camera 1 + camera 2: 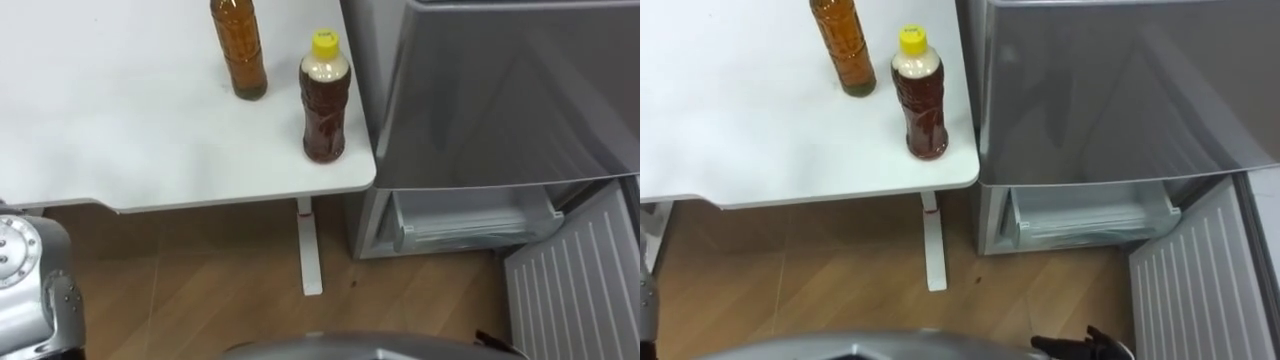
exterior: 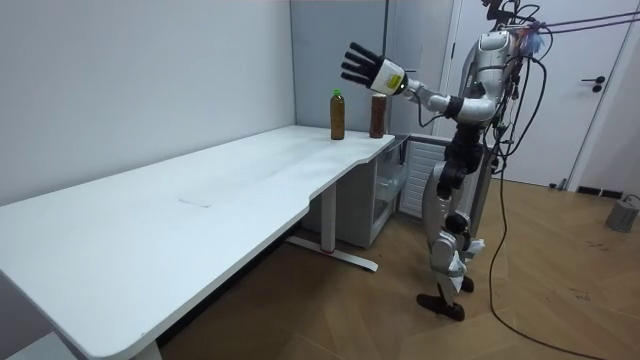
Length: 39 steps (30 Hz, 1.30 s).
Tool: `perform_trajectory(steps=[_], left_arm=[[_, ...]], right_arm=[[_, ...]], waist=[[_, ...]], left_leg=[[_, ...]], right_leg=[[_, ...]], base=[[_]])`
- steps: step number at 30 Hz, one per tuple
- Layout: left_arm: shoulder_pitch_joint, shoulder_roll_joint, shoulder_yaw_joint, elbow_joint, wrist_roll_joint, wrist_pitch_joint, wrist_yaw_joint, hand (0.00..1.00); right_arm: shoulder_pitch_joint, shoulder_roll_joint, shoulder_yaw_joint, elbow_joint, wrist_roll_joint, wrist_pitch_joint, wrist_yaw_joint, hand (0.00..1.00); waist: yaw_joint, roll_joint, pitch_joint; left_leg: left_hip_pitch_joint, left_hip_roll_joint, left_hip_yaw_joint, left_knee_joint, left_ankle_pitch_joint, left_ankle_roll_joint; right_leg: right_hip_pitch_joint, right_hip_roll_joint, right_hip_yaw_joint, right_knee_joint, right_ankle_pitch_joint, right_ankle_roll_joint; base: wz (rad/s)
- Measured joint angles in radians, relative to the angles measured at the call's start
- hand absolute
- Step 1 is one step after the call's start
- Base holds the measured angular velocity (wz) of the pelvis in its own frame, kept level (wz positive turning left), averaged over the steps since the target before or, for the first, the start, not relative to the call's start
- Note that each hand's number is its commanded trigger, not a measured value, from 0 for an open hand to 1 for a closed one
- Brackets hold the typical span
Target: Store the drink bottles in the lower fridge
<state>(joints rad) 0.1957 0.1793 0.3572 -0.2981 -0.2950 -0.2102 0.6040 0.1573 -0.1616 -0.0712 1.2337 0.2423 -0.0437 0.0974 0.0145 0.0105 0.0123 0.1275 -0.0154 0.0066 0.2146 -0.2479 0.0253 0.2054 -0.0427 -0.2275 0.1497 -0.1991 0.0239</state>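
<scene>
Two drink bottles stand near the white table's [image 1: 100,120] right corner. A dark tea bottle with a yellow cap [image 1: 325,100] is nearest the edge. An amber bottle [image 1: 238,50] stands behind it to the left; its cap is green in the room view [image 2: 338,115]. Right of the table is the grey fridge [image 1: 500,90]. Its lower compartment [image 1: 470,225] is exposed and the lower door [image 1: 580,285] is swung open. In the room view my left hand [image 2: 365,68] is raised above the bottles, open with fingers spread, touching nothing. A dark bit of my right hand [image 1: 1080,346] shows at the bottom edge.
I stand on the wooden floor at the table's corner, facing the fridge and the wall. A white table leg [image 1: 308,250] stands to the left of the fridge's base. The long table stretches away to my left.
</scene>
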Motion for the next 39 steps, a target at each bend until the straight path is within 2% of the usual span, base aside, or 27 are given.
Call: perform_trajectory(steps=[1, 3, 4, 8, 9, 14, 17, 20, 23, 26, 29, 39], left_arm=[[-0.001, 0.0, -0.015, -0.02, 0.0, 0.0, -0.033, 0.0], [-0.005, 0.0, -0.036, -0.031, 0.003, 0.001, -0.094, 0.0], [-0.007, 0.0, -0.055, -0.042, 0.004, 0.011, -0.128, 0.0], [-0.009, 0.0, -0.113, -0.088, 0.019, 0.039, -0.273, 0.0], [-0.011, 0.0, -0.117, -0.095, 0.023, 0.044, -0.287, 0.0], [-0.086, 0.0, -0.145, -0.105, 0.023, 0.06, -0.429, 0.0], [-0.095, 0.0, -0.17, -0.115, 0.022, 0.064, -0.499, 0.0], [-0.095, 0.0, -0.189, -0.12, 0.02, 0.104, -0.574, 0.0], [-0.095, 0.0, -0.206, -0.145, 0.021, 0.123, -0.633, 0.0], [-0.095, 0.0, -0.223, -0.166, 0.021, 0.126, -0.693, 0.0], [-0.095, 0.0, -0.251, -0.171, 0.023, 0.13, -0.746, 0.0], [-0.095, 0.0, -0.265, -0.173, 0.023, 0.144, -0.838, 0.0]], right_arm=[[-0.002, 0.0, 0.0, 0.006, 0.008, 0.0, 0.006, 0.0], [-0.003, 0.0, -0.001, 0.006, 0.013, 0.0, 0.012, 0.0], [-0.005, 0.0, -0.001, 0.006, 0.014, -0.001, 0.016, 0.0], [-0.029, 0.0, -0.002, 0.028, 0.014, -0.008, 0.036, 0.0], [-0.034, 0.0, -0.002, 0.036, 0.014, -0.012, 0.039, 0.0], [-0.056, -0.001, 0.0, 0.065, 0.02, -0.013, 0.051, 0.0], [-0.07, -0.001, 0.001, 0.086, 0.022, -0.017, 0.057, 0.0], [-0.07, -0.001, 0.002, 0.087, 0.021, -0.02, 0.057, 0.0], [-0.074, -0.002, 0.0, 0.087, 0.022, -0.021, 0.057, 0.0], [-0.084, -0.004, 0.0, 0.104, 0.024, -0.021, 0.057, 0.0], [-0.099, -0.008, 0.0, 0.133, 0.027, -0.021, 0.057, 0.0], [-0.11, -0.01, 0.001, 0.156, 0.029, -0.021, 0.051, 0.0]], waist=[[-0.003, 0.004, -0.0024], [-0.008, 0.0, -0.0004], [-0.011, 0.002, -0.0048], [-0.033, -0.002, -0.0046], [-0.036, -0.003, -0.005], [-0.042, 0.002, -0.0041], [-0.049, 0.003, -0.0043], [-0.052, 0.005, -0.0046], [-0.063, 0.008, -0.0056], [-0.07, 0.014, -0.0102], [-0.074, 0.014, -0.0102], [-0.078, 0.012, -0.0093]], left_leg=[[-0.001, 0.0, 0.0, 0.0, 0.0, 0.0], [-0.004, -0.001, -0.001, 0.0, 0.0, 0.0], [-0.012, 0.0, -0.001, 0.002, 0.0, 0.0], [-0.03, 0.0, -0.006, 0.009, 0.0, 0.0], [-0.032, 0.0, -0.007, 0.009, 0.0, 0.0], [-0.037, 0.0, -0.006, 0.018, 0.0, 0.0], [-0.038, 0.001, -0.006, 0.018, 0.0, 0.0], [-0.042, 0.001, -0.003, 0.021, 0.0, 0.0], [-0.049, 0.003, -0.001, 0.018, 0.0, 0.0], [-0.047, 0.003, 0.002, 0.016, 0.0, 0.0], [-0.047, 0.003, 0.004, 0.016, 0.0, 0.0], [-0.047, 0.003, 0.007, 0.016, 0.0, 0.0]], right_leg=[[0.0, 0.0, -0.001, 0.0, 0.0, 0.0], [-0.003, 0.0, -0.003, 0.0, 0.0, 0.0], [-0.011, 0.0, -0.006, 0.0, 0.0, 0.0], [-0.025, 0.0, -0.009, 0.001, 0.001, -0.001], [-0.027, 0.0, -0.009, 0.001, 0.001, -0.001], [-0.031, 0.0, -0.007, 0.001, 0.001, -0.001], [-0.031, 0.001, 0.0, 0.001, 0.001, -0.001], [-0.033, 0.002, 0.006, 0.001, 0.001, -0.001], [-0.038, 0.002, 0.007, 0.001, 0.001, -0.002], [-0.038, 0.002, 0.009, 0.002, 0.002, -0.002], [-0.038, 0.002, 0.009, 0.002, 0.002, -0.003], [-0.038, 0.002, 0.005, 0.002, 0.002, -0.003]], base=[[0.0], [0.0], [0.0], [0.03], [0.0], [0.0], [0.0], [0.0], [0.0], [0.0], [0.0], [0.0]])
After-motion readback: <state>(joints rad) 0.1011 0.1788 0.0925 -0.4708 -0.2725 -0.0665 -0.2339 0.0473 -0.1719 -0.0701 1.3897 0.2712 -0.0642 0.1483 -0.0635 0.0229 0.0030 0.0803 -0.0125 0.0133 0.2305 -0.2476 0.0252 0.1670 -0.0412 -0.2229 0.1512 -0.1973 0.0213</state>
